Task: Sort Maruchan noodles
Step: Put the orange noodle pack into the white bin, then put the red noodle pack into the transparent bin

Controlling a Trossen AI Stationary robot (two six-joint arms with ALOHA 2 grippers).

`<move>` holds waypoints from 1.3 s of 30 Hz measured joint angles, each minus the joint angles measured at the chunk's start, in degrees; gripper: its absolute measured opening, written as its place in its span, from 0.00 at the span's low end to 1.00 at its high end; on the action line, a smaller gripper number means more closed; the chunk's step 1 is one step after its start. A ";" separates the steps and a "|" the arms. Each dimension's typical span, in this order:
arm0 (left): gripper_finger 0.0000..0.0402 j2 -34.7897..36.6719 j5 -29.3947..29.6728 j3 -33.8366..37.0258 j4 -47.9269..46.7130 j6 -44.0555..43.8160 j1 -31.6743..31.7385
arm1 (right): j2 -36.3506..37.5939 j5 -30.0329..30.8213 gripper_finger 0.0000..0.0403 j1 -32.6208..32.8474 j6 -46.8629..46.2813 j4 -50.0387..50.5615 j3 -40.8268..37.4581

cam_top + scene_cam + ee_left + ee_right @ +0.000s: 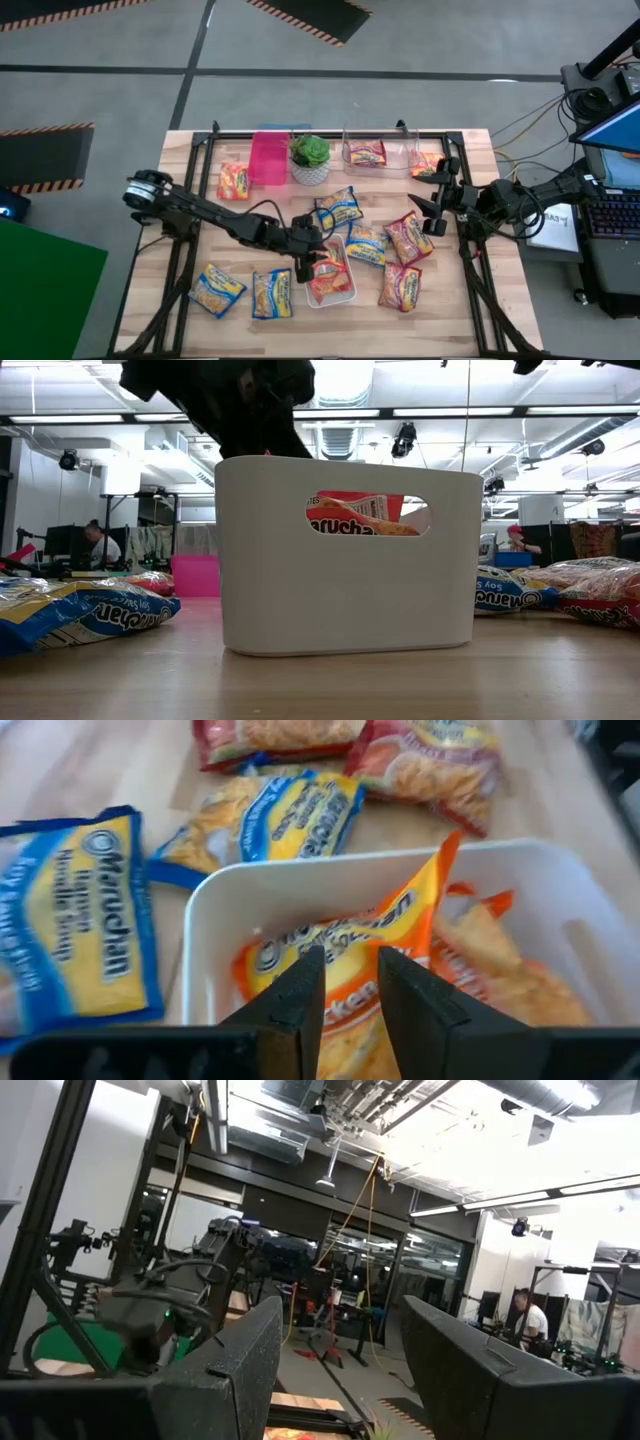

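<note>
Maruchan noodle packets lie flat across the table: blue-edged ones [340,208] [217,290], red-pink ones [408,238] [400,287], and an orange one [233,181] near the far edge. A white bin [345,292] stands mid-table with orange-edged packets inside. My left gripper [305,262] [350,985] reaches over the bin's left rim and is shut on an orange-edged packet [400,920] in it. My right gripper [435,205] [340,1370] waits open, raised near the table's right edge. My left gripper pinches the orange-edged packet between its two fingers at the packet's near end [352,982], slanting down from the table's left over the bin's rim. The packet sits tilted inside the white bin, one corner [450,842] sticking up, its lower part on the packets beneath.
A pink bin [268,157] and a green potted plant [310,155] stand at the far edge. Beside them, a clear bin holds one packet. Blue packets [75,930] [270,820] lie close around the white bin. Bare wood shows along the near edge.
</note>
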State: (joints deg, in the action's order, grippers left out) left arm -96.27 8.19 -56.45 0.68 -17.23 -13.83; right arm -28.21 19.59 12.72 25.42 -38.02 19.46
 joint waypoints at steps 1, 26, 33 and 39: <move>0.19 -0.28 -0.86 0.00 0.09 -0.73 0.19 | 0.00 0.00 0.48 -0.01 0.04 0.00 0.00; 0.19 19.40 4.61 0.88 -9.83 14.74 0.46 | 0.00 9.20 0.48 -0.01 -3.42 0.67 0.31; 0.19 24.97 4.82 6.38 -9.52 19.01 1.03 | -2.13 10.67 0.47 -0.01 -16.54 15.77 7.78; 0.19 31.45 4.96 11.69 -8.89 21.12 1.80 | -7.62 12.60 0.47 -0.01 -32.14 28.34 13.80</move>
State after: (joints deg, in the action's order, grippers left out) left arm -64.82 13.15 -44.76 -8.21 3.89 -12.03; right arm -35.83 32.18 12.71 -6.72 -9.68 33.26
